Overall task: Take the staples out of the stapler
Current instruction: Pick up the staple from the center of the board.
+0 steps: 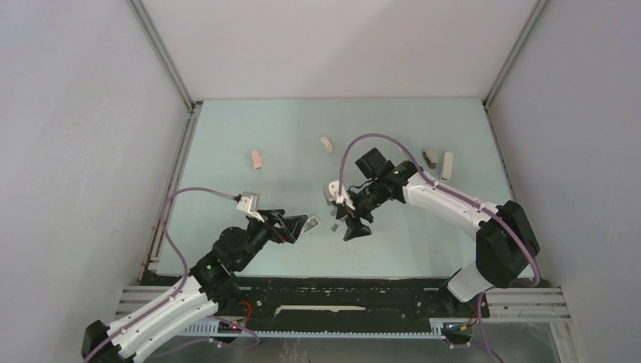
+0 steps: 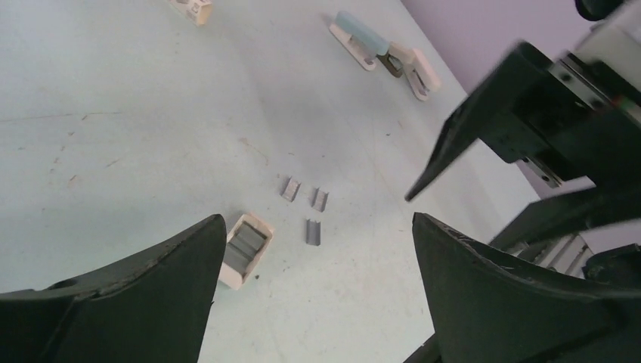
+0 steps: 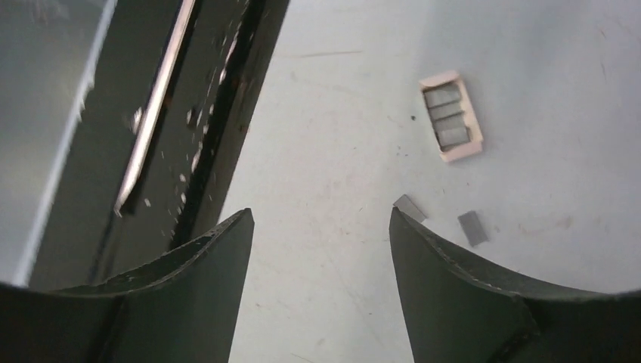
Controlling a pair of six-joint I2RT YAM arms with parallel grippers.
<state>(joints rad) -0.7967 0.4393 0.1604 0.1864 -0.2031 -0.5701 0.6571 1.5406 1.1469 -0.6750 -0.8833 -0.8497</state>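
The staples (image 2: 312, 231) are dull silver-grey metal. The tabletop (image 2: 136, 113) is matt pale green, scuffed and faintly scratched. The left gripper (image 2: 317, 218) is matt black plastic with a fine grain. At upper centre, a stapler (image 2: 361, 34) looks like smooth, slightly glossy plastic.

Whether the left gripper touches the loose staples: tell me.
Apart. Left wrist view: the staples lie on the table between the jaws of the open left gripper, clear of both.

Three short grey staples (image 2: 320, 199), loose, flat
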